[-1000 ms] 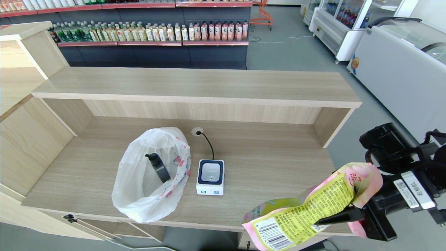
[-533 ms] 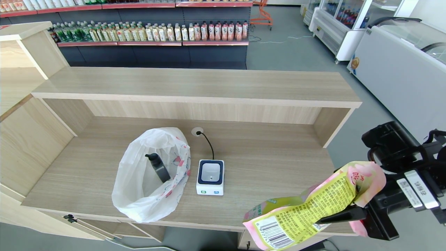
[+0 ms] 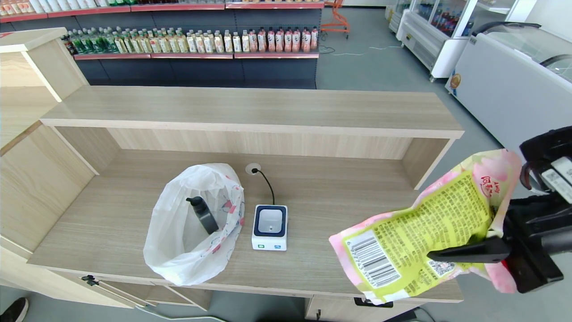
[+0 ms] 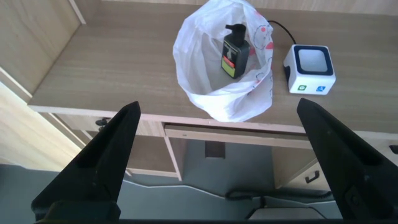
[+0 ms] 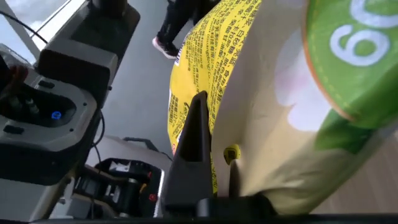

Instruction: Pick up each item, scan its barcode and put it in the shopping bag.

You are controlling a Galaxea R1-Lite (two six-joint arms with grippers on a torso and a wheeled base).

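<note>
- Clamped in the right gripper [image 3: 451, 252]: the snack pouch [image 3: 424, 223], pinched flat near its upper end (one black finger [image 5: 193, 143] lying across its yellow back).
- Reaching out from that grip leftward over the counter, with the barcode [image 3: 370, 260] at the far, lower end, facing upward.
- Judged to be the scan step: item lifted and held in the air, not yet over the scanner [image 3: 270, 226], which sits well off to the gripper's left.
- Next, most likely: carrying the pouch leftward and turning it over, so as to face the barcode down at the scanner window.
- Just beyond the scanner, farther left: the shopping bag [image 3: 170, 241], mouth open, with a black pump bottle [image 3: 203, 214] already inside.
- Left gripper [image 4: 221, 168]: spread wide, holding nothing, off the counter's front edge with the bag ahead of it.
</note>
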